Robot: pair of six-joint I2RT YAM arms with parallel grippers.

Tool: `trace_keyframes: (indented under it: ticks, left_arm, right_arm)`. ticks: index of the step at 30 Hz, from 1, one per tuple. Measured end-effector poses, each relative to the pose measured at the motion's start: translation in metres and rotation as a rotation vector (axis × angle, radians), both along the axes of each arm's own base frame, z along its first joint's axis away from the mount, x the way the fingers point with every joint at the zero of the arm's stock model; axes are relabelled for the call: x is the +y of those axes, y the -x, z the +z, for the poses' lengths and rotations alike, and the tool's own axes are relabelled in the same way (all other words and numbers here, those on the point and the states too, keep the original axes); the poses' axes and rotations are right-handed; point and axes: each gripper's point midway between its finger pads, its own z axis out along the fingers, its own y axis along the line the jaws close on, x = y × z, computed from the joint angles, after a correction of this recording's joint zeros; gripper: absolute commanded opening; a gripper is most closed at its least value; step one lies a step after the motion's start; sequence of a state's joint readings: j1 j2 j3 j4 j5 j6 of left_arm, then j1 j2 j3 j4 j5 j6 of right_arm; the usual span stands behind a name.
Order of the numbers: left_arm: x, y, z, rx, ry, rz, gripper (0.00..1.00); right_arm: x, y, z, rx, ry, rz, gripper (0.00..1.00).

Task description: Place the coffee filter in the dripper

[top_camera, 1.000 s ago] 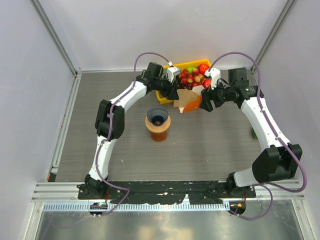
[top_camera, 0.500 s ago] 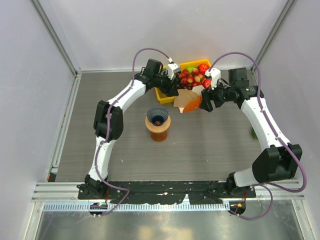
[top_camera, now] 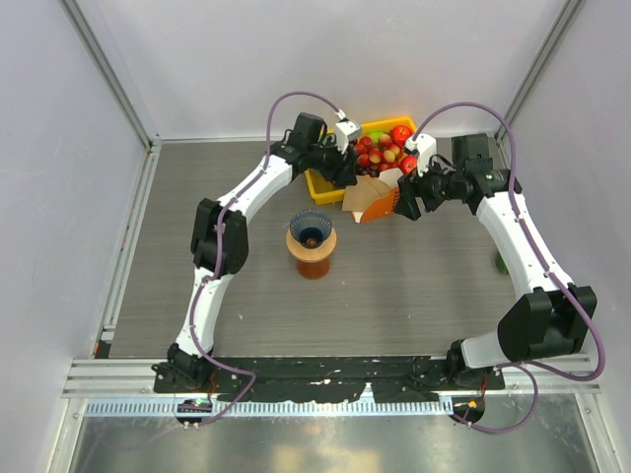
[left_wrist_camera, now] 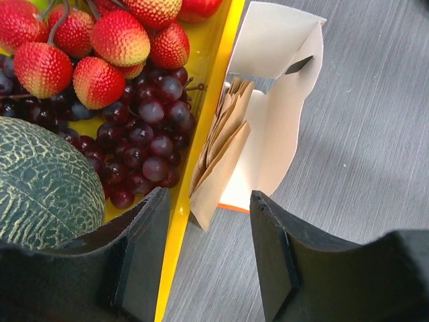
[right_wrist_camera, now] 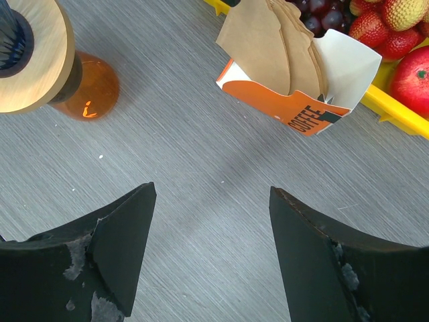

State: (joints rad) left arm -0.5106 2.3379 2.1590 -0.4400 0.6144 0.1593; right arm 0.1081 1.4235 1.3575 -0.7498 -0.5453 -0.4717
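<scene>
Arms: two, both reaching to the far side of the table, one on each side of the carton.
Left gripper: one, jaws spread and gripping nothing; it hangs over the tray wall and the lower corner of the filter stack.
Right gripper: one, fingers wide apart, nothing between them but bare table, near the carton's printed side.
Coffee filters: one stack of several tan sheets standing in the carton; the exact count cannot be read.
Carton: one, orange and white, open-topped, just beside the tray.
Dripper: one, dark blue, seated mouth-up in the stand, well apart from the filters.
Stand: one, a wooden ring on an amber glass base, mid-table.
Yellow tray: one, at the far edge.
Fruit in the tray: one netted melon, one bunch of dark grapes, several red pieces.
</scene>
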Motion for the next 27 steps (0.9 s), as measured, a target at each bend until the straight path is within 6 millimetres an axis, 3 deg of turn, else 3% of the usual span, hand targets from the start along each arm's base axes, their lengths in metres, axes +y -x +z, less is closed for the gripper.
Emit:
trace_keyframes:
  ticks: [4, 8, 15, 23, 27]
  left_arm:
    - [0.0024, -0.0005, -0.0072, 0.02, -0.017, 0.018, 0.55]
    - [0.0039, 0.0007, -0.0095, 0.038, -0.022, 0.029, 0.49]
    - [0.004, 0.0024, -0.0102, 0.046, -0.026, 0.028, 0.48]
    - [0.0021, -0.0002, -0.006, 0.041, -0.022, 0.027, 0.41]
    - [0.0009, -0.0007, -0.0058, 0.039, -0.021, 0.025, 0.53]
  right_arm:
    - [0.0001, 0.0001, 0.0, 0.0, -0.001, 0.001, 0.75]
    - [0.0002, 0.0002, 0.0002, 0.0, -0.003, 0.002, 0.75]
    - [0.0004, 0.0003, 0.0004, 0.001, -0.006, 0.003, 0.75]
    - [-0.0007, 0.0, 0.0005, 0.001, -0.006, 0.0, 0.75]
    - [-0.0002, 0.0002, 0.0006, 0.001, -0.009, 0.002, 0.75]
